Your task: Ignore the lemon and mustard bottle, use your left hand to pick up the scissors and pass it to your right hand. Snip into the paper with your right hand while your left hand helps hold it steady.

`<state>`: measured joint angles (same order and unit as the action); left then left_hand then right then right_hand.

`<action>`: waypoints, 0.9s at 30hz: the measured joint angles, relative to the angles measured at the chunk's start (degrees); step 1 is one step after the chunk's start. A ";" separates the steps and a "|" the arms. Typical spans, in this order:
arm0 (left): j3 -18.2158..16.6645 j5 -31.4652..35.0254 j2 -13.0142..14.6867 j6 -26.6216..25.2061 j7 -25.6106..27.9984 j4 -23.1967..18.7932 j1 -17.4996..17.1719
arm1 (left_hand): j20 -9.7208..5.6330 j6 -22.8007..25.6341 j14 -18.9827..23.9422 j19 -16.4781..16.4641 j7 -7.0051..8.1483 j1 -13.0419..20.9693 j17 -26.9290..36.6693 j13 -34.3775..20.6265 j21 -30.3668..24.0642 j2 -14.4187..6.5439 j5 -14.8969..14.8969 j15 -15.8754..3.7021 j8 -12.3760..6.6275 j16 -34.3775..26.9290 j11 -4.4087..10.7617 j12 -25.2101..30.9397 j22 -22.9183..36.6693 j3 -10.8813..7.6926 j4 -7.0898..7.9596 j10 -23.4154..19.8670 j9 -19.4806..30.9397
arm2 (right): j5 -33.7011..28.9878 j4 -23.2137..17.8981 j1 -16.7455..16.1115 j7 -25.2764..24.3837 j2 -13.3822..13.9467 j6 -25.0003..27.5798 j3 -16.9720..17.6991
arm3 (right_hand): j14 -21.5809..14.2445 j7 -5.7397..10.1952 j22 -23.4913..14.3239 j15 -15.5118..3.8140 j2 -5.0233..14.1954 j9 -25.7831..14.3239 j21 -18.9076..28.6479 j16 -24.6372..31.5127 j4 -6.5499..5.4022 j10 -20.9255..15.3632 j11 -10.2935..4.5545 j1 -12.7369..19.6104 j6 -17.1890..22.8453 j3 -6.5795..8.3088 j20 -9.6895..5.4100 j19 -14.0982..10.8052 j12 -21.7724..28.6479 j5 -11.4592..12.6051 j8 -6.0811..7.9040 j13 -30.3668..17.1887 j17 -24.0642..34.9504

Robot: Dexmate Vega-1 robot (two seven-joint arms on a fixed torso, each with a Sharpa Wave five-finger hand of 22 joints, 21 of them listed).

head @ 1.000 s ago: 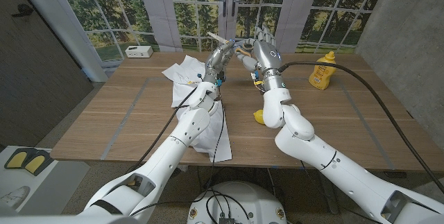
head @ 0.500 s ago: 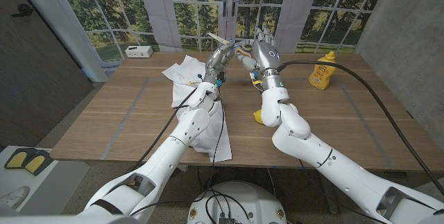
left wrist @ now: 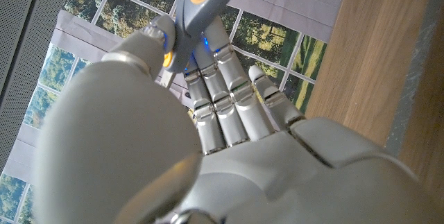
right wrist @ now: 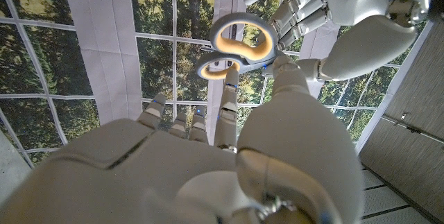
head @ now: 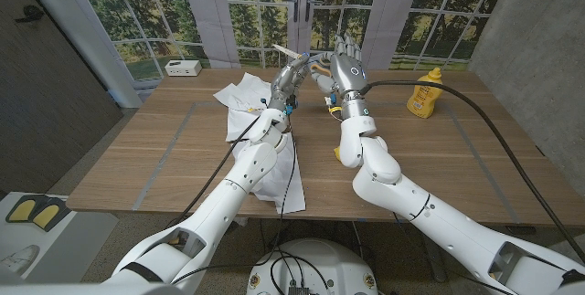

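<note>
- White paper (head: 265, 163) lies nearest, draped over the table's (head: 164, 163) front edge under the left forearm, not yet cut; a crumpled part sits further back on the wood.
- Just beyond, beside the right forearm, the lemon (head: 340, 154) rests on the table, untouched.
- Over the last second the right forearm has swung a little towards the middle and the right hand (head: 345, 69) has edged closer to the left — by the look of it, the handover is under way but not finished.
- Raised above the table's middle, the left hand (head: 291, 78) grips the scissors (right wrist: 234, 46) at the blade end, blades poking out past its fingers and the grey-and-yellow handle rings offered to the right.
- The right hand is partly spread; in the right wrist view one fingertip (right wrist: 231, 75) reaches the lower ring — whether it has threaded through cannot be told, and it does not yet hold the scissors.
- Farthest back on the right stands the mustard bottle (head: 422, 93), well apart.
</note>
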<state>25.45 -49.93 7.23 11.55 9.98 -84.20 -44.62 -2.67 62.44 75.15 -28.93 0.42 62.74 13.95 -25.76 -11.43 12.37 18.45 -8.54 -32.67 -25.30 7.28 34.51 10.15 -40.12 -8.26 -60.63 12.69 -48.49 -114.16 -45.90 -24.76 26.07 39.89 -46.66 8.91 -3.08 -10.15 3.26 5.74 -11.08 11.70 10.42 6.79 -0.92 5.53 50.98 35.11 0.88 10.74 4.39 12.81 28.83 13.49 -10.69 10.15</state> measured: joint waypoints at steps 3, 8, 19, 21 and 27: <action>0.02 -0.01 -0.05 -0.02 -0.01 0.01 0.00 | 0.01 0.00 0.00 0.00 0.00 0.00 0.00 0.00 0.00 0.00 0.00 0.00 0.13 0.00 0.00 0.00 0.00 0.00 0.00 0.00 0.00 | -0.52 0.24 0.10 -0.21 -0.11 0.19 -0.27 | -0.23 -0.21 0.00 -0.22 0.00 -0.01 0.00 0.00 0.00 -0.71 -0.12 0.00 0.21 0.00 -0.41 -0.42 0.00 0.00 0.00 0.00 0.00; 0.02 -0.03 -0.10 -0.04 -0.03 0.02 -0.02 | 0.00 0.00 -0.01 -0.01 0.00 0.00 0.01 0.00 -0.01 0.00 -0.01 -0.01 0.19 0.01 0.00 0.00 0.00 0.00 0.00 0.00 -0.02 | -1.67 0.64 0.24 -0.54 -0.28 0.74 -0.75 | -0.41 -0.46 0.00 -0.41 0.00 -0.03 0.00 0.00 0.23 -1.34 -0.11 0.00 0.52 -0.23 -0.63 -0.63 0.33 0.00 0.01 0.00 0.00; -0.01 -0.08 -0.14 -0.03 -0.02 0.02 -0.21 | 0.00 0.00 -0.01 -0.01 0.00 0.00 0.21 -0.01 -0.02 0.00 -0.03 -0.01 0.33 0.03 0.00 0.00 0.00 0.07 0.07 0.00 -0.07 | -3.83 1.54 0.44 -1.23 -0.79 1.96 -1.33 | -1.87 -0.83 0.00 -0.82 0.00 0.00 0.00 0.00 0.20 -4.91 0.08 0.00 3.72 -0.67 -1.52 -1.95 1.40 0.22 0.39 0.30 0.00; -0.04 -0.09 -0.15 0.01 0.02 0.00 -0.25 | 0.00 0.00 -0.01 -0.01 0.00 0.00 0.14 -0.01 -0.02 0.00 -0.13 -0.01 0.30 0.04 0.00 0.00 0.00 0.07 0.08 0.00 -0.07 | -4.10 1.80 0.53 -1.26 -0.91 2.14 -1.46 | -2.18 -0.70 0.00 -0.70 0.00 0.00 0.00 0.00 0.10 -5.52 0.30 0.00 4.65 -0.77 -1.52 -1.95 1.61 0.26 0.39 0.30 0.00; -0.15 -0.09 -0.16 0.22 0.15 -0.12 -0.30 | 0.00 0.00 -0.01 -0.01 0.00 0.00 0.00 -0.01 -0.02 0.00 -0.16 -0.01 0.30 0.06 0.00 0.00 0.00 0.08 0.08 0.00 -0.05 | -4.83 2.21 0.60 -1.35 -1.18 2.68 -1.65 | -2.57 -0.70 0.00 -0.91 0.00 0.00 0.00 0.00 -0.01 -6.56 0.40 0.00 5.64 -0.94 -1.53 -2.58 1.83 0.44 0.72 0.30 0.00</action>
<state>25.30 -50.01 7.07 11.77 10.13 -84.32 -44.92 -2.67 62.45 75.14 -28.94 0.42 62.74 13.96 -25.78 -11.45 12.37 18.28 -8.55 -32.37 -25.24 7.28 34.51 10.15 -40.05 -8.19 -60.63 12.63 -53.32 -111.96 -45.30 -26.11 24.89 42.57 -48.31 6.33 -3.78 -10.15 2.36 5.74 -11.08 11.70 10.42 6.78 -7.49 5.93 50.98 40.75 -0.07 9.21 1.81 14.64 29.27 14.21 -10.39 10.16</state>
